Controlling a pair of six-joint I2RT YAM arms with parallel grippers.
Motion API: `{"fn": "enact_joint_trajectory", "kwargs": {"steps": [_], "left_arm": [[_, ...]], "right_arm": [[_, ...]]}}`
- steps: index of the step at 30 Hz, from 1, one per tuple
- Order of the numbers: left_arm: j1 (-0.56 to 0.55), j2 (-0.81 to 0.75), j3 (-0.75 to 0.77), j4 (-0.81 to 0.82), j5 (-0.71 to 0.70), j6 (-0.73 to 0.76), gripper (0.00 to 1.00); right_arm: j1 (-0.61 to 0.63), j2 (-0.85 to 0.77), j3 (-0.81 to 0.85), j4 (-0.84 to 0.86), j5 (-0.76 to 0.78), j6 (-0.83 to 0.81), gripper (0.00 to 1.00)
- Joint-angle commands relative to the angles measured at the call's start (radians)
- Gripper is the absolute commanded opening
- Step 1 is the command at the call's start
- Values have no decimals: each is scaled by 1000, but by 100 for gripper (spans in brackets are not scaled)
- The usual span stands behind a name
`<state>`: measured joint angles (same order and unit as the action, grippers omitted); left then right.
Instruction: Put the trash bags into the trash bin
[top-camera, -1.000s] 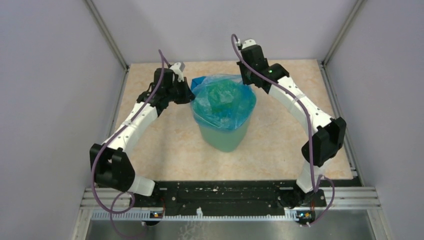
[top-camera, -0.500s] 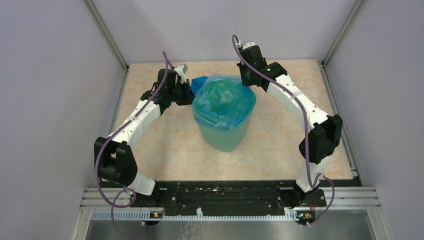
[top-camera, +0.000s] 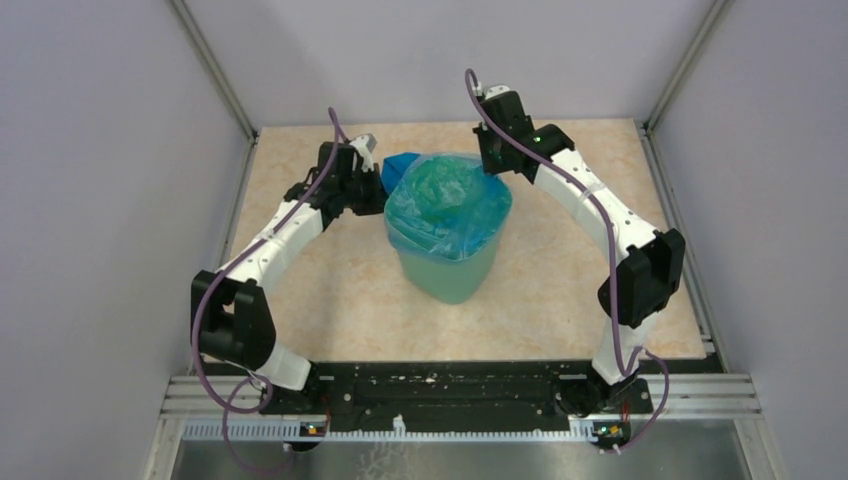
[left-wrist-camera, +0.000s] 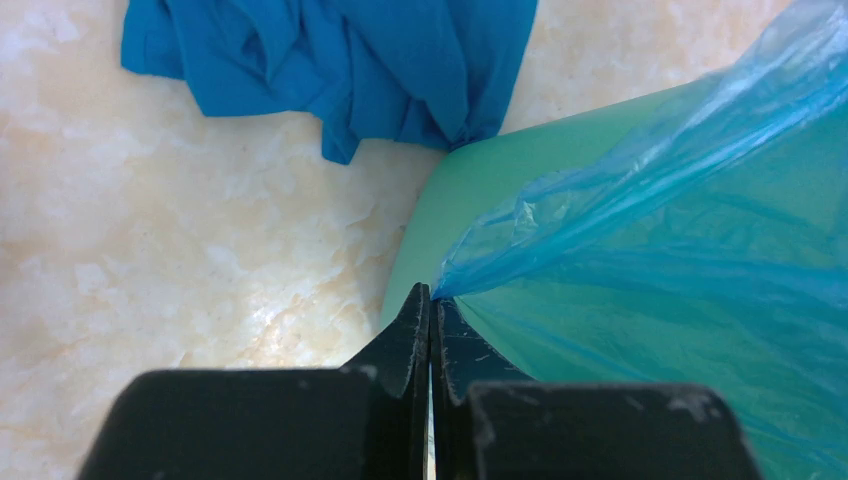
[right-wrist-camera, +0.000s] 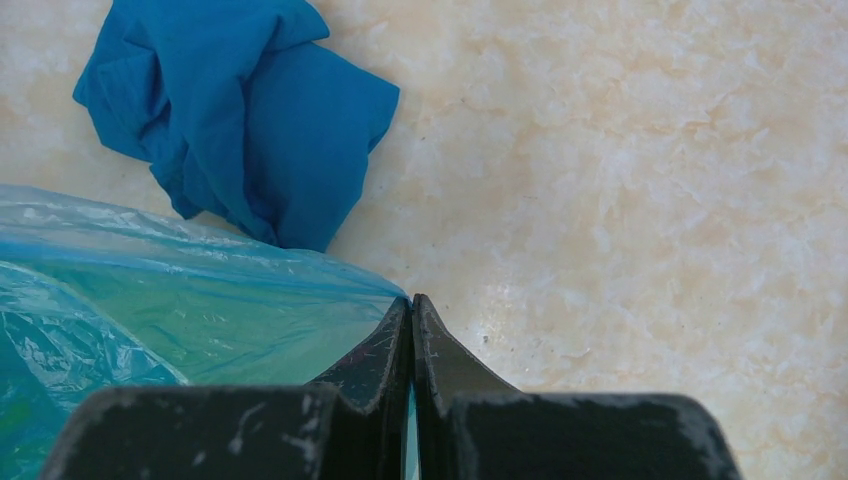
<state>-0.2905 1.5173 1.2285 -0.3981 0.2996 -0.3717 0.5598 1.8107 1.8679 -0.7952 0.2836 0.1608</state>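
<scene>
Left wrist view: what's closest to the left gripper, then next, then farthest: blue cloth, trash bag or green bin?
1. The trash bag, pinched in the left gripper, spreading right.
2. The trash bin, green wall just past the tips.
3. The blue cloth, at the top.

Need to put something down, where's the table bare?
Bare: from the trash bin to the left arm, the right arm and the near rail. Crowded behind it: left end effector and right end effector pinching the trash bag, blue cloth.
</scene>
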Motion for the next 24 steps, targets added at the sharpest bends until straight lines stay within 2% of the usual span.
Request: {"fn": "enact_joint_trajectory", "kwargs": {"steps": [1, 11, 17, 22, 24], "left_arm": [[4, -19, -19, -31, -55, 10, 0], [4, -105, -63, -24, -14, -2, 0], [4, -158, -84, -24, 5, -2, 0], [4, -180, -94, -22, 21, -6, 0], [4, -185, -99, -20, 24, -6, 0]], "right_arm": [[-15, -42, 56, -9, -8, 19, 0], [-15, -77, 44, -26, 20, 26, 1], [-15, -138, 45, -47, 21, 34, 22], [-8, -181, 69, -94, 21, 50, 49], [0, -201, 81, -112, 30, 55, 55]]}}
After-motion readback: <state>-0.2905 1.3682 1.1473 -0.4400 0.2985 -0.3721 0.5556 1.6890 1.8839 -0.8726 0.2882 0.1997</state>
